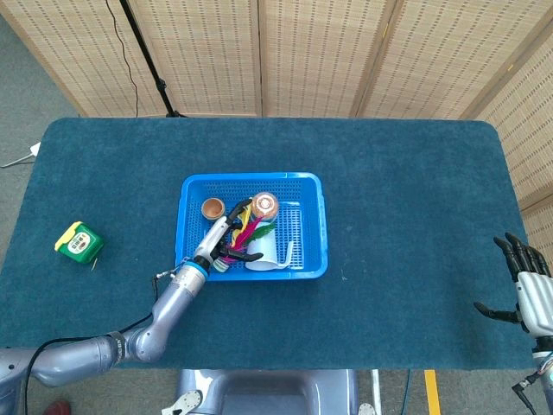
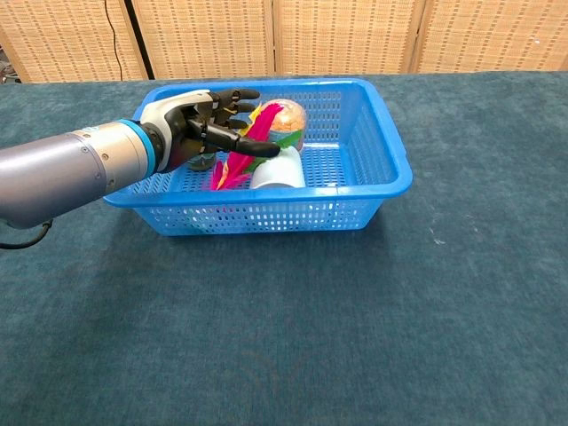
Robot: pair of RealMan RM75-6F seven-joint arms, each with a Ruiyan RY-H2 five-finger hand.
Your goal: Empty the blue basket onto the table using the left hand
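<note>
A green and yellow tape measure (image 1: pixel 79 242) is seen on the blue table (image 1: pixel 406 190), well to the left of the blue basket (image 1: pixel 311 226), lying apart from everything else.

The blue basket is placed near the table's middle, upright, with items inside it. In its far-left corner a small brown cup (image 1: pixel 212 207) is seen from the head view. The left hand (image 2: pixel 202 126) is reached over the basket's left wall, fingers (image 2: pixel 240 93) spread apart above the contents; nothing is seen gripped yet, but the hand is starting to close. The thumb is stretched toward the white cup. A dark green round item (image 2: pixel 202 161) is partly hidden beneath the hand; what it is cannot be told.

Just right of the hand, a feather shuttlecock (image 2: pixel 240 160) with pink, yellow and green feathers is leaned against a white cup (image 2: pixel 279 170) lying on its side near the basket's front wall. Behind the cup, a round orange-pink jar (image 2: pixel 282 116) is seen, touching the feathers. The basket's right end is shown as bare mesh.

Well right of the basket, at the table's right edge, the right hand (image 1: pixel 527 281) is seen in the head view only, fingers apart, nothing held.
</note>
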